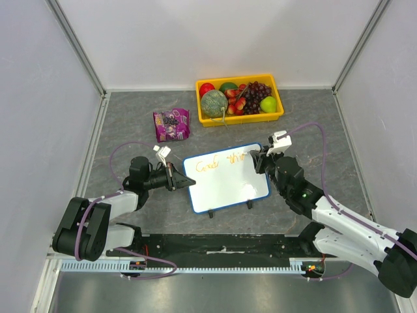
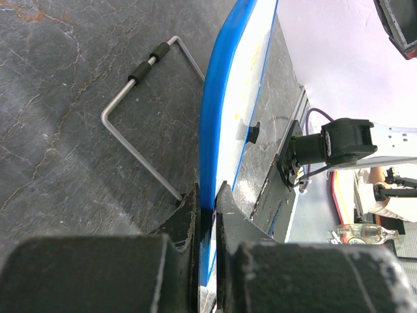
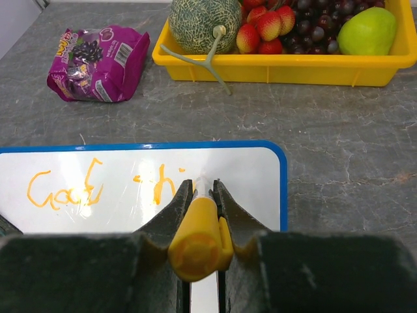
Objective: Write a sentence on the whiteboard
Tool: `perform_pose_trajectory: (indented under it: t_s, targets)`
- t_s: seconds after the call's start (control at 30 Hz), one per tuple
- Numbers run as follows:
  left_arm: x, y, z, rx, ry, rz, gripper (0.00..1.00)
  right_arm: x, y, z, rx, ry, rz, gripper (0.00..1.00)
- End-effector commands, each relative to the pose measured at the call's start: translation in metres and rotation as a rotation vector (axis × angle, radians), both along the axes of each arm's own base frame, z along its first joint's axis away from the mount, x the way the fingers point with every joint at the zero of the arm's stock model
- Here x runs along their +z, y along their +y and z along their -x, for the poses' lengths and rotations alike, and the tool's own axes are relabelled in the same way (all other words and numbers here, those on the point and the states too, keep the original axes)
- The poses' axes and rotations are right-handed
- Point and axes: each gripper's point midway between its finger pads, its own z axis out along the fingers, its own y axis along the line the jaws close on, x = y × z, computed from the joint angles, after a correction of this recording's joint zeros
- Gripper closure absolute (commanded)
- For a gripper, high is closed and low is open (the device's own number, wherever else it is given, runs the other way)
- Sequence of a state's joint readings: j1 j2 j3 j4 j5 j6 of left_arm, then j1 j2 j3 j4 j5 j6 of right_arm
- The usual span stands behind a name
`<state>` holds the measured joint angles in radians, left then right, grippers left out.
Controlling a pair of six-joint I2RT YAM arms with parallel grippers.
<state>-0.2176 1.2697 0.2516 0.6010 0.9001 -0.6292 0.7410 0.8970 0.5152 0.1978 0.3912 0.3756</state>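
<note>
The whiteboard [image 1: 228, 186], white with a blue rim, stands tilted on its feet in the middle of the table. My left gripper [image 1: 186, 182] is shut on its left edge; in the left wrist view the blue rim [image 2: 218, 117] runs up between the jaws of that gripper [image 2: 207, 195]. My right gripper [image 1: 257, 158] is shut on a yellow marker [image 3: 195, 235], whose tip meets the board's upper right part. The sentence [image 1: 223, 161] is orange cursive reading "Good thi" [image 3: 65, 189], just left of the right gripper [image 3: 201, 186].
A yellow tray [image 1: 241, 120] of fruit stands behind the board, near the back wall. A purple snack bag [image 1: 171, 124] lies to its left. A bent wire stand [image 2: 140, 98] sticks out behind the board. Enclosure walls close in both sides.
</note>
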Motion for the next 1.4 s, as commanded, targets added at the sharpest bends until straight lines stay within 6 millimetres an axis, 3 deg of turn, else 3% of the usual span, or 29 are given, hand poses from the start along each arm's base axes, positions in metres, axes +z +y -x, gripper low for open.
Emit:
perform_pose_trajectory:
  t_s: [0.0,0.63,0.83,1.13,1.37]
  targets:
    - [-0.030,0.017,-0.017,0.138,0.045,-0.117,0.98,-0.004,-0.015,-0.007,-0.064,0.012,0.060,1.00]
    - [-0.031,0.018,-0.018,0.142,0.046,-0.118,0.98,-0.036,-0.014,0.021,0.019,0.102,0.036,1.00]
    - [-0.031,0.018,-0.017,0.142,0.048,-0.119,0.98,-0.020,-0.015,0.021,0.014,0.072,0.004,1.00]
    - [-0.031,0.018,-0.018,0.142,0.046,-0.118,0.98,0.027,-0.015,0.014,-0.006,-0.028,-0.061,1.00]
    - [-0.031,0.018,-0.017,0.142,0.049,-0.119,0.98,0.033,-0.022,0.002,-0.065,-0.046,-0.042,1.00]
